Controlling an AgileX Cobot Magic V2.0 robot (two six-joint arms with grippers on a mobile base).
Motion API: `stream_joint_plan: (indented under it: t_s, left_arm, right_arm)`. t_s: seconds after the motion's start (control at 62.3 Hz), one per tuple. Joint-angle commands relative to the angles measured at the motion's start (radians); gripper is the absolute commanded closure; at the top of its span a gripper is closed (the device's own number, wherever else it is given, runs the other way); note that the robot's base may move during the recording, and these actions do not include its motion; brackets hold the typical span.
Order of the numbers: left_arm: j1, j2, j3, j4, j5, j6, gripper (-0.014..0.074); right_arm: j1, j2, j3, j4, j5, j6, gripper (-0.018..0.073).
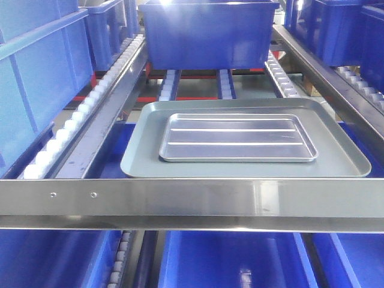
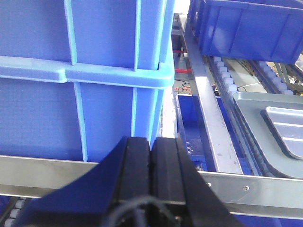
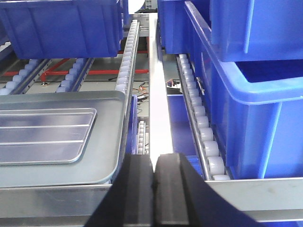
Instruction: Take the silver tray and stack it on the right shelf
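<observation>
The silver tray point(image 1: 237, 138) lies flat and shiny, with two long ridges, inside a larger dull grey tray point(image 1: 144, 159). Both rest on the shelf, a roller rack behind a flat steel front bar point(image 1: 192, 204). Neither gripper shows in the front view. My left gripper point(image 2: 151, 139) is shut and empty, in front of the bar and left of the trays; the silver tray point(image 2: 286, 130) shows at that view's right edge. My right gripper point(image 3: 154, 158) is shut and empty at the bar, just right of the grey tray point(image 3: 102, 161) and the silver tray point(image 3: 42, 135).
A blue bin point(image 1: 207, 33) stands on the rollers behind the trays. Tall blue bins point(image 2: 71, 71) fill the lane on the left, and more blue bins point(image 3: 255, 109) fill the lane on the right. Roller rails point(image 1: 78, 114) and steel dividers point(image 3: 156, 94) separate the lanes. Blue bins point(image 1: 234, 258) sit on the level below.
</observation>
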Motion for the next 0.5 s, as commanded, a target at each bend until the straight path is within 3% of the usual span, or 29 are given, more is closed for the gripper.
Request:
stream_joint_plan:
  t_s: [0.0, 0.481]
  left_arm:
    - [-0.008, -0.013, 0.018, -0.006, -0.085, 0.001, 0.0697]
    - [-0.008, -0.013, 0.018, -0.006, -0.085, 0.001, 0.0697]
  right_arm:
    - [-0.007, -0.021, -0.017, 0.0, -0.094, 0.0, 0.0503]
    - [-0.007, -0.021, -0.017, 0.0, -0.094, 0.0, 0.0503]
